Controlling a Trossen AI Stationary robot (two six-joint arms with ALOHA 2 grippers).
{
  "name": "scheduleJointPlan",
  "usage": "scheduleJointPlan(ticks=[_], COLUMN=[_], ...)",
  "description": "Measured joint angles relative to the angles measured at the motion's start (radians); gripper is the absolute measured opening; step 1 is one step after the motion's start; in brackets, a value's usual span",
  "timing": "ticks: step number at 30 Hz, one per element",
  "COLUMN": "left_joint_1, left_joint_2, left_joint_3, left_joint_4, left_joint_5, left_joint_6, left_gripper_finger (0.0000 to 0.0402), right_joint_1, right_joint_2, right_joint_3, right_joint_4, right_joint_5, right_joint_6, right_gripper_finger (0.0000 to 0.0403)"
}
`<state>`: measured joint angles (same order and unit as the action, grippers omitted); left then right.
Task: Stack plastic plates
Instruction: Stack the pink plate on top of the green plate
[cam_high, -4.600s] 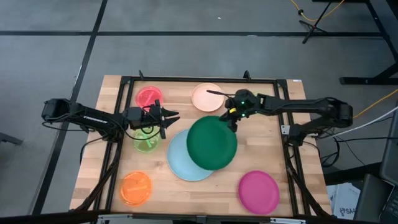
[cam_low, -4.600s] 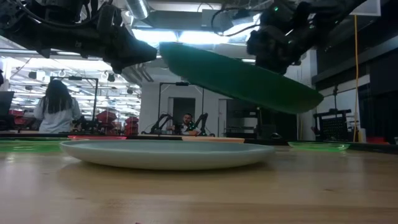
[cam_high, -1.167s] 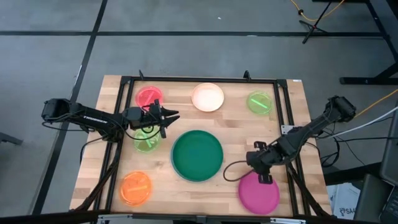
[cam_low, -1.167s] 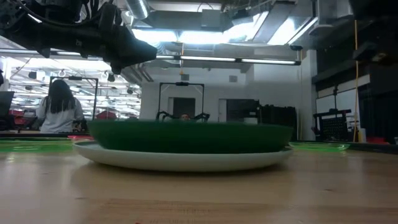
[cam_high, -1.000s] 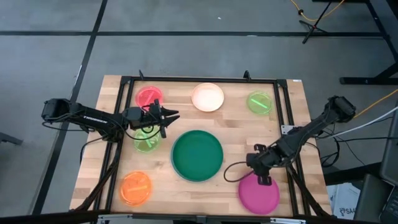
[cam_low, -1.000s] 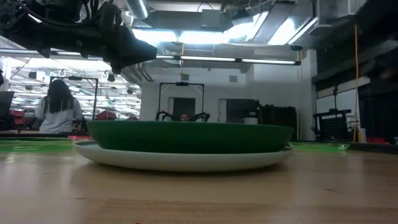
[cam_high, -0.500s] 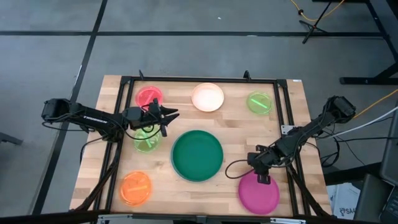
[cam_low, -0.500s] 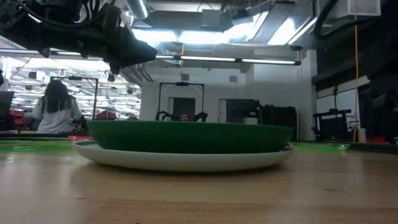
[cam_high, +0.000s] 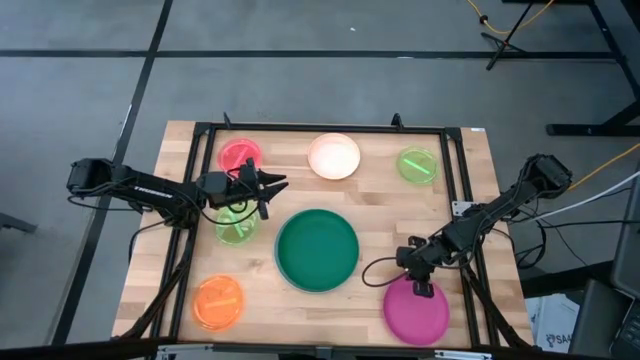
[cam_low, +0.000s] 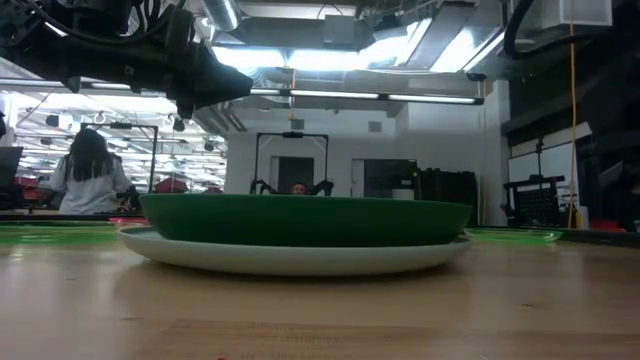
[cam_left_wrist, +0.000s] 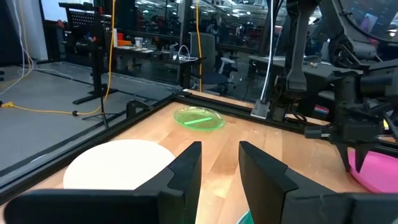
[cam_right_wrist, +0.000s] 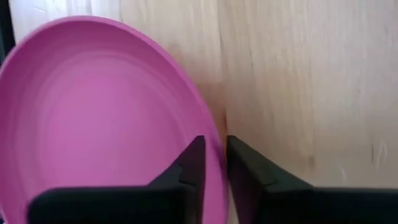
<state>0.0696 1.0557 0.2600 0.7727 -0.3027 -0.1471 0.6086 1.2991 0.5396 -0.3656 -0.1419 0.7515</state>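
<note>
The dark green plate (cam_high: 317, 250) sits inside the light blue plate (cam_low: 290, 258) at the table's middle; both show in the low view. The magenta plate (cam_high: 418, 312) lies flat at the near right. My right gripper (cam_high: 418, 287) is at its far rim, closing on it. My left gripper (cam_high: 272, 195) hovers open above the table's left middle, beside a lime green plate (cam_high: 236, 225). Red (cam_high: 240, 155), peach (cam_high: 334, 156), a second lime green (cam_high: 418, 164) and orange (cam_high: 219, 302) plates each lie apart on the wood. My right gripper (cam_right_wrist: 216, 155) has the magenta plate's far rim (cam_right_wrist: 210, 127) between its two fingers, one finger over the plate's inside and one outside it. The fingers come from above, pointing down. The plate lies flat on the table.
A black metal frame (cam_high: 458, 190) runs along the table's left, far and right sides. Bare wood (cam_high: 400, 215) shows between the stack and the right frame. A person (cam_low: 92, 170) stands in the room far behind the table.
My right gripper has moved far from the table's middle toward the near right, at the magenta plate's far rim. The dark green plate has been set down onto the light blue plate.
</note>
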Motion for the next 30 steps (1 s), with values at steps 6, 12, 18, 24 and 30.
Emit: scheduleJointPlan(ticks=[6, 12, 18, 24, 30], left_joint_1=[0.000, 0.000, 0.000, 0.000, 0.000], left_joint_2=[0.000, 0.000, 0.000, 0.000, 0.000], left_joint_3=[0.000, 0.000, 0.000, 0.000, 0.000], left_joint_4=[0.000, 0.000, 0.000, 0.000, 0.010], left_joint_5=[0.000, 0.000, 0.000, 0.001, 0.001], left_joint_6=[0.000, 0.000, 0.000, -0.002, -0.004], left_gripper_finger=[0.0101, 0.0101, 0.0101, 0.0101, 0.0101], right_joint_1=[0.000, -0.035, -0.120, -0.206, -0.302], right_joint_2=[0.000, 0.000, 0.000, -0.038, -0.085], right_joint_3=[-0.008, -0.008, -0.008, 0.020, 0.098], right_joint_4=[0.003, 0.006, 0.007, 0.007, 0.005], right_joint_5=[0.010, -0.002, -0.072, -0.135, -0.166], right_joint_6=[-0.029, -0.040, -0.077, -0.155, -0.245], right_gripper_finger=[0.0005, 0.0003, 0.0002, 0.0001, 0.0001])
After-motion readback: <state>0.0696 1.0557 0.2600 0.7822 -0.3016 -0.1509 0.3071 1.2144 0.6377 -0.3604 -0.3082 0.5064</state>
